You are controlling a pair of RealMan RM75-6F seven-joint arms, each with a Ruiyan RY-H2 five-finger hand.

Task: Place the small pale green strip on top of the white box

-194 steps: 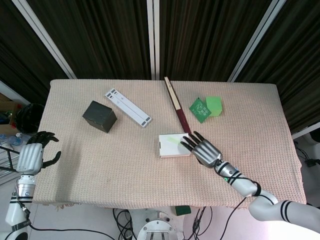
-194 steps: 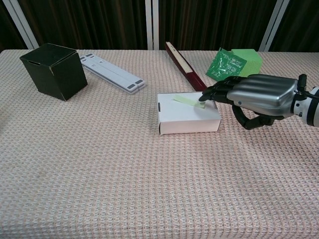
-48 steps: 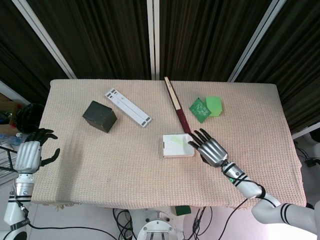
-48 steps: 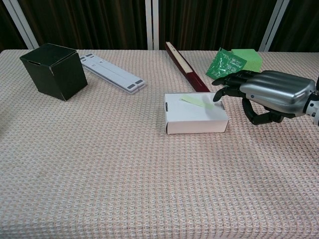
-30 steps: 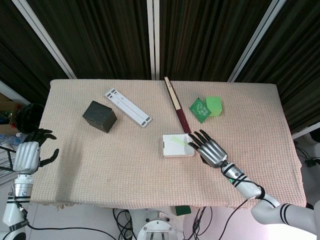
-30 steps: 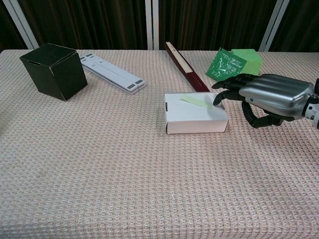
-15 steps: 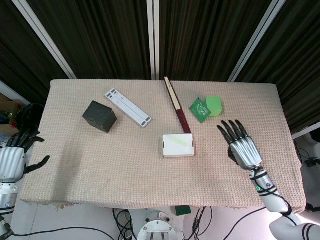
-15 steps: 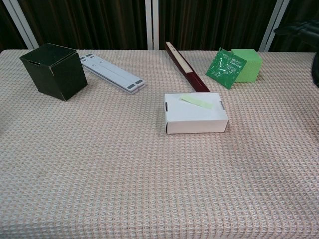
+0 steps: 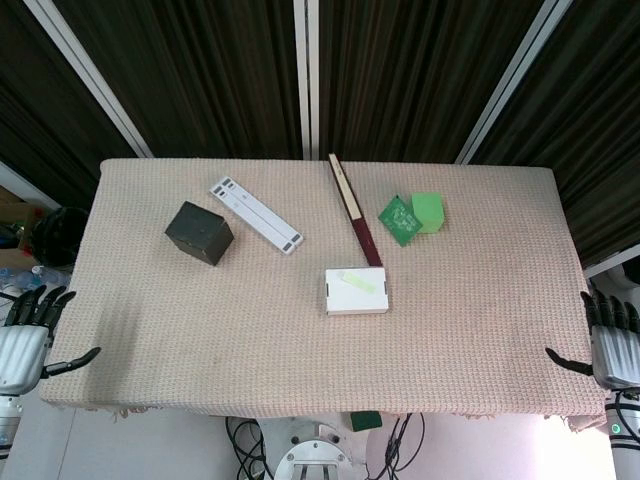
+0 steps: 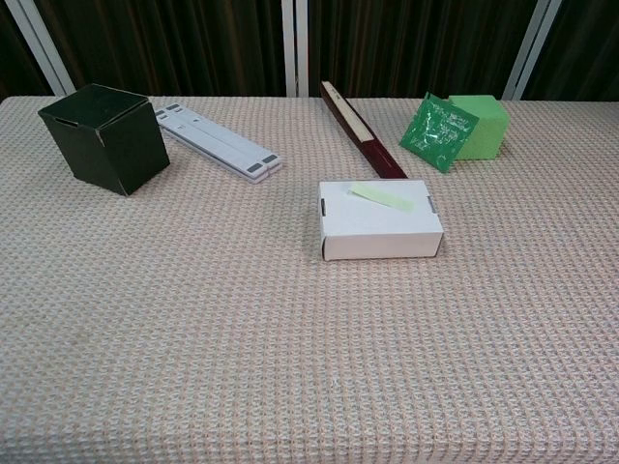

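The small pale green strip (image 9: 364, 283) (image 10: 381, 197) lies flat on top of the white box (image 9: 356, 297) (image 10: 381, 230), near its far edge. The box sits mid-table. Neither hand touches them. My right hand (image 9: 613, 347) hangs off the table's right front corner, fingers spread and holding nothing. My left hand (image 9: 22, 340) is off the left front corner, fingers also spread and empty. The chest view shows no hand.
A black cube (image 9: 199, 233) (image 10: 104, 137) and a white flat bar (image 9: 255, 214) (image 10: 218, 141) lie at the left back. A dark red stick (image 9: 354, 209) (image 10: 361, 128) runs behind the box. A green packet (image 9: 399, 219) (image 10: 438, 131) leans on a green block (image 9: 429, 211) (image 10: 481, 126) at the right back.
My right hand has drawn back from beside the box to beyond the table's right front corner. My left hand has shifted a little at the left edge. The strip stays on the box.
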